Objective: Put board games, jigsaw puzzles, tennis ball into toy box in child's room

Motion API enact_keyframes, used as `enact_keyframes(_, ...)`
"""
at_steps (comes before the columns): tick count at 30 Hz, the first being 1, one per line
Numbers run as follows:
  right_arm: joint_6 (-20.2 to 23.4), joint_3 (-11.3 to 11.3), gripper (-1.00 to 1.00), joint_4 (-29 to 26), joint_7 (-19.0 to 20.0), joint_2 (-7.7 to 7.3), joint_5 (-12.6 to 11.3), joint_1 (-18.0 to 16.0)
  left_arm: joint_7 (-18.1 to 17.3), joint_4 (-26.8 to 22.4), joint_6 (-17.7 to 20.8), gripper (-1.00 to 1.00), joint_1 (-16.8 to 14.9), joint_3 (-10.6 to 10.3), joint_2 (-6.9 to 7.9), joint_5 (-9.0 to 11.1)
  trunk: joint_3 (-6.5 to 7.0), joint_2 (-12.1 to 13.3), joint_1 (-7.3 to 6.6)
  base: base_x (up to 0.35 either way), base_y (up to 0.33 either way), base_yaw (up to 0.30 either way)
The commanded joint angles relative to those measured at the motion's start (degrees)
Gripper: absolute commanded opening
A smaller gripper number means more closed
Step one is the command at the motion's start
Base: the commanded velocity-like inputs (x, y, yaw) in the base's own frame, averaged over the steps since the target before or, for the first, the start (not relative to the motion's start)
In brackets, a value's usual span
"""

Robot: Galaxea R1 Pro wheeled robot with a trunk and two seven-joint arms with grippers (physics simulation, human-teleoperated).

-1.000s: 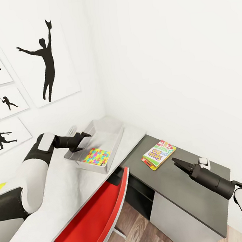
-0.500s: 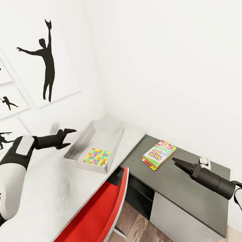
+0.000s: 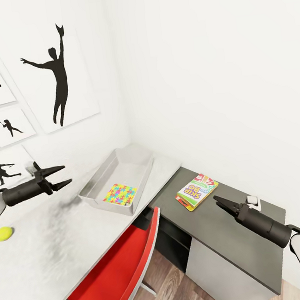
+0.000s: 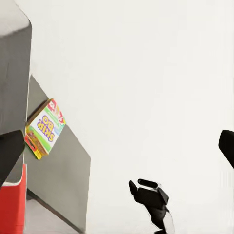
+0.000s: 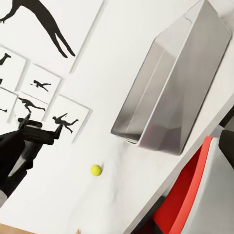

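A white wall hung with black silhouette prints (image 3: 57, 72) fills the upper left of the frame, above a long pale surface (image 3: 54, 254) that runs from the lower left toward the centre and meets a darker grey surface (image 3: 225, 234) at centre right. A red chair (image 3: 121, 269) is tucked under the pale surface at lower centre. The grey toy box (image 3: 120, 179) sits open at the frame's centre, near the pale surface's far end, with one multicoloured jigsaw puzzle (image 3: 120, 193) lying flat inside it at its near end. A Skip-Bo board game (image 3: 196, 191) lies flat on the dark surface, right of centre, apart from the box. At far left, the left tool (image 3: 60, 176) hangs above the pale surface with its fingers spread wide and nothing between them. At lower right, the right tool (image 3: 217, 200) hovers over the dark surface just short of the board game, fingers spread wide, holding nothing. The yellow-green tennis ball (image 3: 3, 233) rests on the pale surface at the far left edge, well apart from the box.
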Motion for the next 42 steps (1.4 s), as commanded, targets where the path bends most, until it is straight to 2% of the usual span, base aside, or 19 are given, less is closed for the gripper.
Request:
enact_keyframes(1, 0.31, -0.07, 1.0, -0.01, 0.14, 0.02, -0.01, -0.06, -1.02, 0.06, 0.49, 1.0, 0.98, -0.41, 0.37, 0.2, -0.11, -0.12, 0.04, 0.0, 0.0, 0.0)
enact_keyframes(4, 0.3, -0.07, 1.0, -0.01, 0.14, 0.2, -0.02, -0.05, -2.93, 0.09, -0.02, 1.0, 5.97, -0.73, 1.29, 0.2, -0.11, -0.12, 0.04, 0.0, 0.0, 0.0)
enact_keyframes(7, 0.3, -0.07, 1.0, -0.05, 0.14, 0.36, 0.0, -0.05, -3.92, 0.06, -1.32, 1.0, 10.59, -0.61, 1.6, 0.43, -0.11, -0.12, 0.04, 0.0, 0.0, 0.0)
enact_keyframes(10, 0.26, -0.03, 1.0, -0.08, 0.11, 0.45, 0.19, -0.05, -4.78, 0.02, -2.42, 1.0, 13.26, -0.49, 1.69, 0.65, -0.11, -0.12, 0.04, 0.0, 0.0, 0.0)
enact_keyframes(15, 0.07, 0.19, 1.0, -0.1, -0.18, 0.56, 0.5, -0.05, -7.3, -0.19, -4.15, 1.0, 15.55, -0.49, 1.69, 0.75, -0.11, -0.12, 0.04, 0.0, 0.0, 0.0)
enact_keyframes(21, -0.03, 0.28, 1.0, -0.1, -0.51, 0.58, 0.64, -0.05, -9.77, -0.29, -4.76, 1.0, 16.36, -0.42, 1.74, 0.18, -0.11, -0.12, 0.04, 0.0, 0.0, 0.0)
enact_keyframes(22, -0.05, 0.34, 1.0, -0.1, -0.61, 0.62, 0.66, -0.05, -10.02, -0.43, -4.82, 1.0, 16.49, -0.53, 1.35, 0.24, -0.11, -0.12, 0.04, 0.0, 0.0, 0.0)
enact_keyframes(33, -0.05, 0.13, 1.0, -0.1, -0.23, 0.54, 0.67, -0.05, -10.2, -0.49, -4.84, 1.0, 16.53, -0.42, 1.42, 0.19, -0.07, -0.12, 0.04, 0.0, 0.0, 0.005)
enact_keyframes(42, 0.06, -0.12, 1.0, -0.1, 0.06, 0.29, 0.56, 0.01, -10.33, -0.62, -4.66, 1.0, 16.53, -0.25, 1.87, 0.25, 0.34, -0.12, 0.04, 0.0, 0.0, 0.183)
